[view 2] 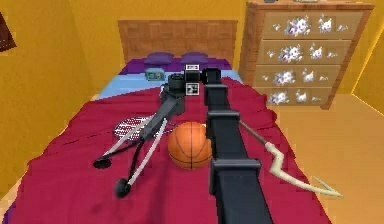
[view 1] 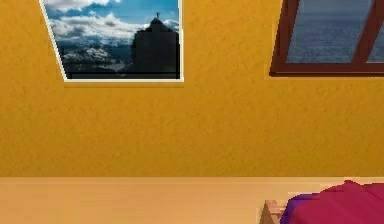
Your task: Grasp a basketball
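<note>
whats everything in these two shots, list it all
basketball: one, orange, on the bed's cover, just left of the arm
racket: one, white strings, on the cover left of the ball
curved thing: one, beige, on the cover right of the arm
small thing: one, grey, by the pillows
pillows: two, purple, at the headboard
bed: one, red cover, wooden headboard
dresser: one, wooden with white-patterned drawers, arm side view's upper right
wall picture: one, blue sky and dark building, forward view's upper left
window: one, red-brown frame, forward view's upper right
arm: one, dark, rising from the bottom edge
pincer: one, dark, left of the ball; cannot tell whether it holds anything
</note>
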